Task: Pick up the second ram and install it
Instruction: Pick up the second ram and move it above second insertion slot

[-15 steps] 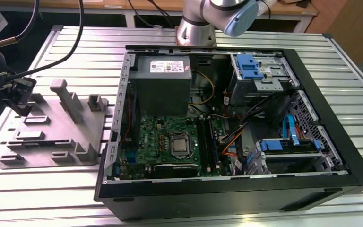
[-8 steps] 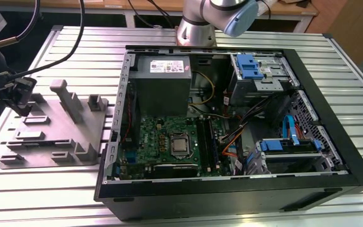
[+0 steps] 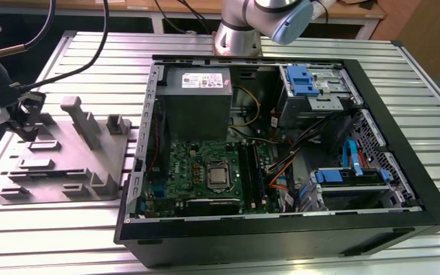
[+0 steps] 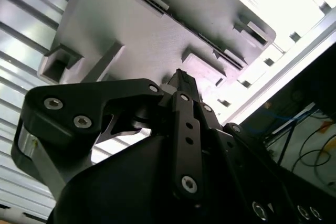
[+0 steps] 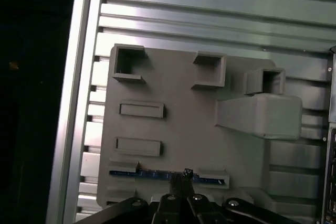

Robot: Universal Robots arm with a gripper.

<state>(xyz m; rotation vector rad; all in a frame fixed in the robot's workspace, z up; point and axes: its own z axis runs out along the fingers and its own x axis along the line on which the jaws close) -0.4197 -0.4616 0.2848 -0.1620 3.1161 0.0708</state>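
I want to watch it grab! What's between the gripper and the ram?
Nothing: in the first wrist view the gripper sits well above the second ram in the grey holder.

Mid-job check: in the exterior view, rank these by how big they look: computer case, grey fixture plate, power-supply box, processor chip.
Largest to smallest as they look:
1. computer case
2. grey fixture plate
3. power-supply box
4. processor chip
No two look close enough to tie.

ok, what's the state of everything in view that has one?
second ram: on edge in a slot of the grey holder, not lifted
hand: well above the second ram's middle
grey holder: flat on the table, beside the case
computer case: on its side, side open
processor: uncovered, no cooler on it
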